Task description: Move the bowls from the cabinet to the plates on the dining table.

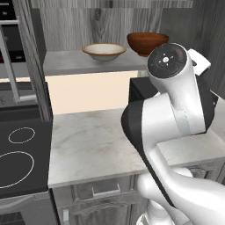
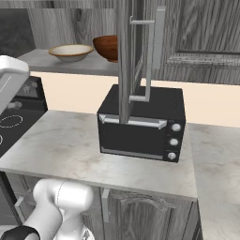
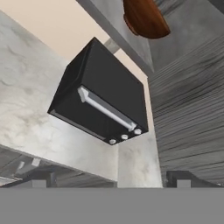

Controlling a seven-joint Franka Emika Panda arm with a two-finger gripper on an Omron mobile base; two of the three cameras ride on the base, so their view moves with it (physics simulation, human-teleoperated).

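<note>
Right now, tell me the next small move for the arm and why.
Probably raise the open gripper toward the brown bowl on the cabinet shelf. Both bowls sit there untouched, the cream bowl beside it, and the hand camera points over the black oven with the brown bowl ahead.

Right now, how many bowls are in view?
2, both on the cabinet shelf: the cream bowl to the left, the brown bowl right beside it, above the black oven. More could be hidden behind the door.
</note>
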